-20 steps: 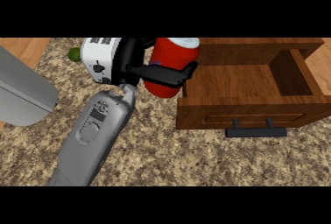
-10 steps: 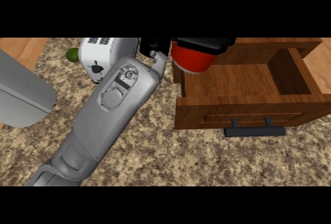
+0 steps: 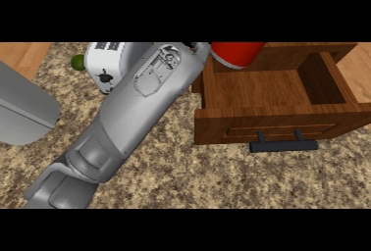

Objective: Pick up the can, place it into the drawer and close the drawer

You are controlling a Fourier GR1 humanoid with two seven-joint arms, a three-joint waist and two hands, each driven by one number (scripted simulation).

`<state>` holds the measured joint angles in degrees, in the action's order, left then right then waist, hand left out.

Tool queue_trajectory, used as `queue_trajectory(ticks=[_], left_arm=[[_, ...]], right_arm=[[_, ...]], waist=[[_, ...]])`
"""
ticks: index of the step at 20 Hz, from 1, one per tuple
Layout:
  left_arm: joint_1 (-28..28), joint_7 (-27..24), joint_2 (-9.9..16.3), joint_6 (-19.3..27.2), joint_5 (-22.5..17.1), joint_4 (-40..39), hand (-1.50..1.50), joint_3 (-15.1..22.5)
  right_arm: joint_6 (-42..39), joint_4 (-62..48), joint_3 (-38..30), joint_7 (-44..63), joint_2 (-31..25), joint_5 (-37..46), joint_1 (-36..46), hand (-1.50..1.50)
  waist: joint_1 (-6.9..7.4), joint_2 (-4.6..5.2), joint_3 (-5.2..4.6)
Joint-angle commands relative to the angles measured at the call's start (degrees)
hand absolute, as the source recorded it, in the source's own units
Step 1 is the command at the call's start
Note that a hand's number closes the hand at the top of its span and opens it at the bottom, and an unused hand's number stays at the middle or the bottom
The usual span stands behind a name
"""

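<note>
At far left, a grey rounded object [image 3: 22, 110] sits part cut off by the frame edge, on a speckled counter [image 3: 181, 181]. Just right of it, near the top, a white toaster-like appliance [image 3: 105, 63] stands with a small green thing [image 3: 77, 62] at its side. Across the appliance runs one grey forearm [image 3: 138, 112], rising from the lower left toward the top middle. Which arm it is cannot be told with certainty, and its hand is hidden at the top edge, so whether the fingers are curled or straight cannot be told. Right of the arm's end, the red can [image 3: 235, 53] shows only its lower part, hanging over the back left corner of the open wooden drawer [image 3: 275, 88], just inside the left wall. The drawer's dark handle [image 3: 284, 145] faces the viewer. The other hand is out of sight.

Risks, as a judgement: released this near the left wall, the can might catch the rim and tip out onto the counter; left standing tall, it could block the drawer from closing
</note>
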<state>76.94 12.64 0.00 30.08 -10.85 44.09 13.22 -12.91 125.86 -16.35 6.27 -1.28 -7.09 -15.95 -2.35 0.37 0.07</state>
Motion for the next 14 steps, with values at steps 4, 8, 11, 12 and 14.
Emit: queue_trajectory(ticks=[4, 8, 11, 12, 14], left_arm=[[7.0, -2.1, 0.0, 3.2, -6.4, -9.1, 1.50, 5.4], [6.6, -4.1, 0.0, 1.5, -7.8, -10.5, 1.50, 6.7], [9.4, -4.4, 0.0, 2.4, -10.7, -15.8, 1.50, 7.5], [6.1, -6.1, 0.0, 4.1, -12.3, -12.9, 1.50, 11.0], [5.8, -7.7, 0.0, 3.5, -13.3, -15.2, 1.50, 10.6]], right_arm=[[1.0, 0.1, 2.5, 2.4, 0.6, 1.8, 2.5, -1.50], [0.9, -4.5, -1.6, -0.5, -0.8, -0.3, 4.5, -1.50], [0.5, -2.5, 0.7, 0.8, -0.9, 1.0, 4.4, -1.50], [3.0, -1.9, 4.1, 2.1, 1.2, 3.7, 5.3, -1.50], [0.5, -2.0, 0.2, 0.9, -1.2, 0.4, 4.7, -1.50]], waist=[[-1.13, 0.29, 0.02], [-0.35, 0.14, 0.04], [-2.17, 0.62, 0.08], [-1.90, 0.48, 0.05], [-2.12, 0.52, 0.07]])
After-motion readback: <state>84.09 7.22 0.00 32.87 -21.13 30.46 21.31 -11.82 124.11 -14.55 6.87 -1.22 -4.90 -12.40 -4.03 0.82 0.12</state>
